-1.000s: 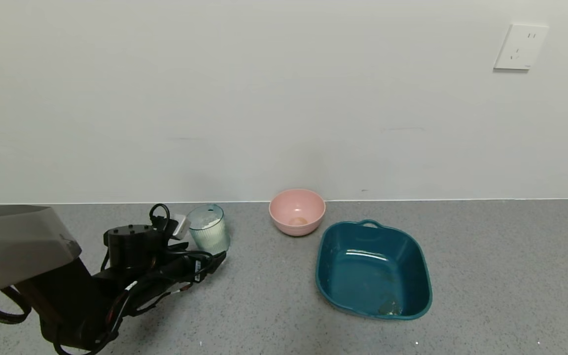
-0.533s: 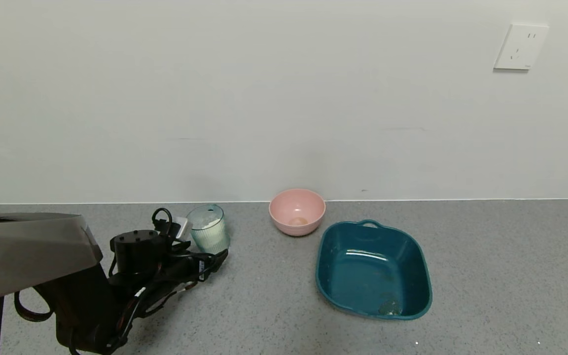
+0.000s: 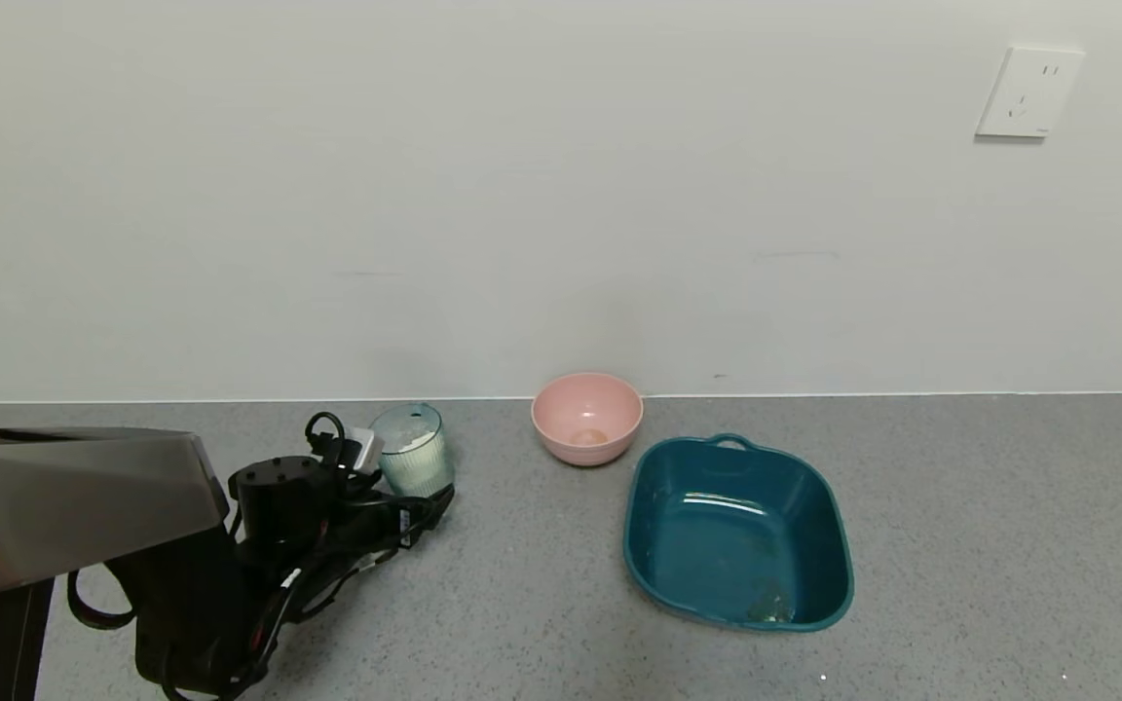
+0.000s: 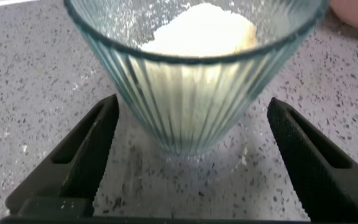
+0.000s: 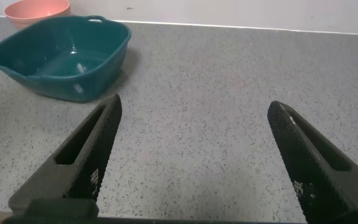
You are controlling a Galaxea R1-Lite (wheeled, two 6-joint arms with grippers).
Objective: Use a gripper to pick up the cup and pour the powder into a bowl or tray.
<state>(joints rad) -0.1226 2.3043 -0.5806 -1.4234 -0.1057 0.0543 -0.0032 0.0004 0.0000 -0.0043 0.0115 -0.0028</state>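
- The left gripper (image 4: 188,155) is sitting low over the grey speckled countertop (image 3: 960,545) with its two black fingers (image 4: 86,149) spread wide — one on each side of the ribbed cup (image 3: 411,450), neither one touching the plastic in the left wrist view.
- The cup is standing upright on the countertop near the back wall, well to the left of the pink bowl (image 3: 587,417), and its base is resting between the open fingers.
- White powder (image 4: 199,28) is lying heaped inside the cup, slightly clumpy, filling the lower part of it.
- The teal basin (image 3: 736,531) is sitting to the right of the pink bowl and a little nearer the robot, its loop handle facing the wall; some pale residue is showing on its floor.
- The right gripper (image 5: 191,155) is hanging over bare countertop with its fingers spread apart and nothing between them — the teal basin and pink bowl are showing farther off in its wrist view.
- A white wall socket (image 3: 1028,92) is sitting high on the wall at the right.
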